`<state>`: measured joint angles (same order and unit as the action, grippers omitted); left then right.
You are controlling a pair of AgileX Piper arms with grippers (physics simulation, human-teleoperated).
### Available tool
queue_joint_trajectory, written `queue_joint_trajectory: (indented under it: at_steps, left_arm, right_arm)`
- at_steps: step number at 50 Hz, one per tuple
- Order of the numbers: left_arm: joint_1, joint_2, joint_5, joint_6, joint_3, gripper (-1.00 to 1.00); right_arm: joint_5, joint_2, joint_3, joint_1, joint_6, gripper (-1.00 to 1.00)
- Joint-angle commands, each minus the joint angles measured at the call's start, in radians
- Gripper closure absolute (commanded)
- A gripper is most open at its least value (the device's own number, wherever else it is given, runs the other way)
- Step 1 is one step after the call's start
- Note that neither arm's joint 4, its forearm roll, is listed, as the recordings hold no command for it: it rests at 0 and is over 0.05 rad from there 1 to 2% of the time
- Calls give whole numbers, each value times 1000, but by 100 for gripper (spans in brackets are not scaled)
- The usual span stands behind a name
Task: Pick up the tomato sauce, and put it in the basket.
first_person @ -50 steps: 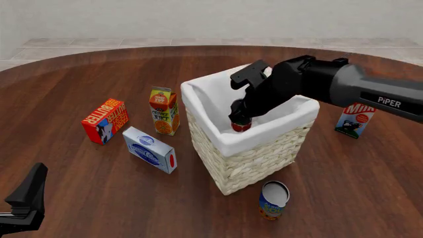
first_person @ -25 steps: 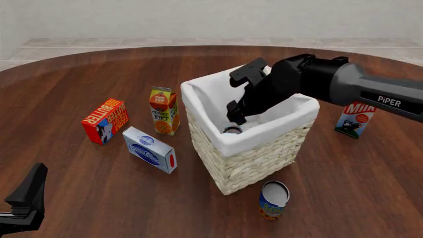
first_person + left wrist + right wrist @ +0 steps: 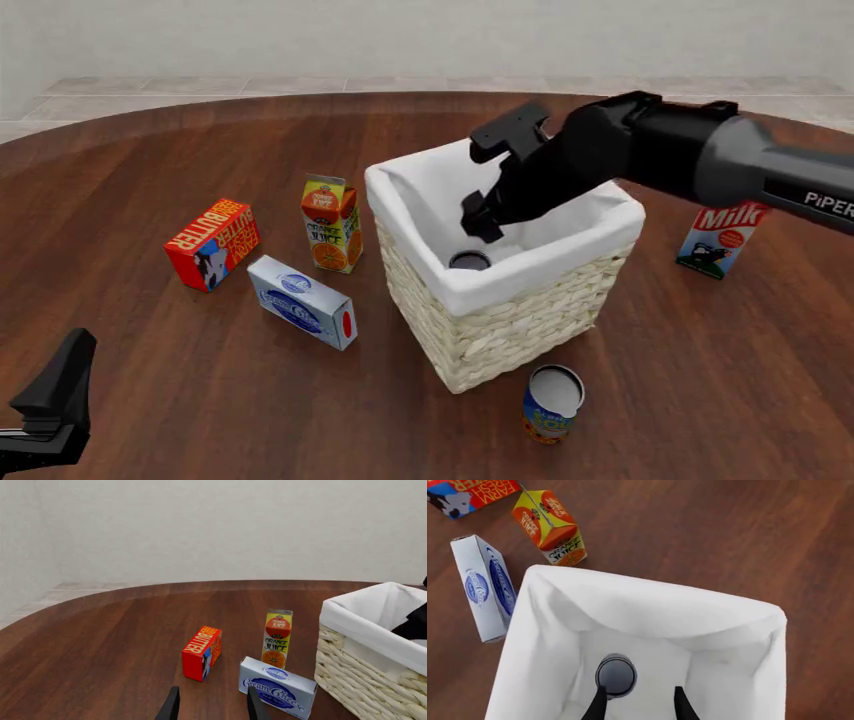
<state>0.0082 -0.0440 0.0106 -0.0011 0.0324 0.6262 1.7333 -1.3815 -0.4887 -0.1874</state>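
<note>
Right wrist view: right hand (image 3: 635,700) parted, empty, above tomato sauce (image 3: 616,675).

From the front we are looking down and forward across the worktop (image 3: 200,400). From the left wrist we are looking low toward the far wall; from the right, straight down into the basket (image 3: 647,610). All three are sharing the orange juice carton (image 3: 330,222).

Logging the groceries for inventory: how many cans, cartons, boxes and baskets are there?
Cans: 2, tomato sauce inside the basket, blue-and-orange can
Cartons: 2, orange juice, milk
Boxes: 2, butter, cream cheese
Baskets: 1, basket
Total: 7
</note>
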Motion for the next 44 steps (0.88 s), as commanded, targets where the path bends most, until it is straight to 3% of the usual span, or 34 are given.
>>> queue_joint_trajectory:
  at_steps: [1,22,44]
  left_arm:
    - [0,0,0,0,0,-100]
    - [0,0,0,0,0,-100]
    - [0,0,0,0,0,-100]
  right_arm:
    - [28,-92,28,0,-7,-100]
    - [87,-381,130,-8,2,-100]
    - [85,-637,292,-22,66,-100]
